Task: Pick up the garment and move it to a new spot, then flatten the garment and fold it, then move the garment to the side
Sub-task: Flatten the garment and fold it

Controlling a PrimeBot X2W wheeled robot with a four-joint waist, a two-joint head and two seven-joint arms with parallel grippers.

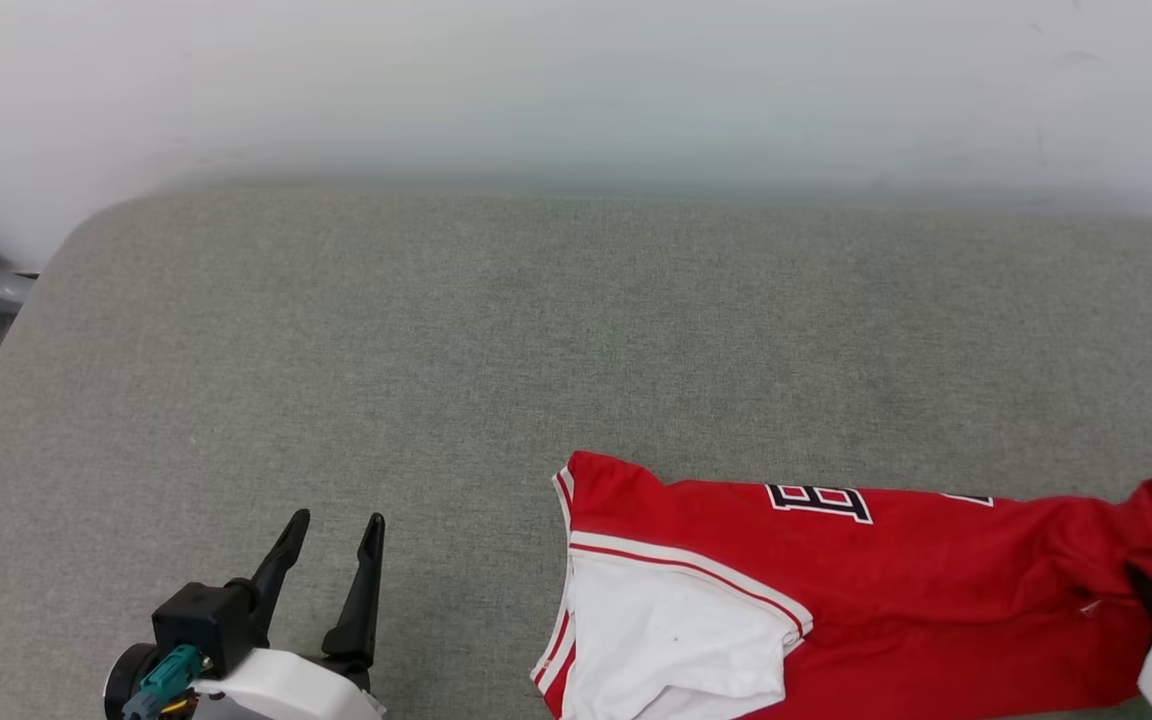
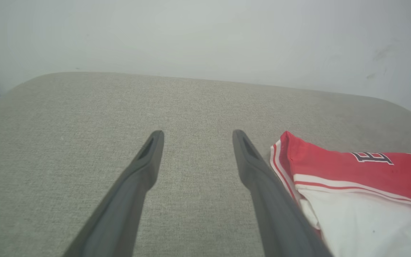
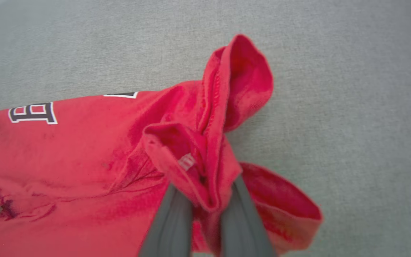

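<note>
- Plainly, the right gripper [image 3: 205, 200] is pinching a bunched fold of the shirt [image 1: 836, 590], both fingers pressed together on red cloth beside a small pale label [image 3: 186, 162]; that grip is probably meant for folding the shirt's right end over toward the other.
- The shirt is lying stretched along the bench's [image 1: 436, 350] near edge, reaching toward the near right corner, where the pinched end is rising in a crumpled peak.
- Its white sleeve [image 1: 671, 630] is lying flat at the end nearer the bench's middle, with black-and-white lettering [image 1: 821, 500] showing on the red body's far side.
- The left gripper [image 1: 336, 520] is hovering with fingers spread wide and nothing between them, over bare bench by the near edge, just left of the sleeve end; it seems to be waiting to take that end.
- Judging by the lie, the folding is under way: most of the shirt is resting on the bench, flattened and already folded into a long strip.
- A single pinch is likely leaving the loose cloth free to droop and twist, while the sleeve end is staying in place.
</note>
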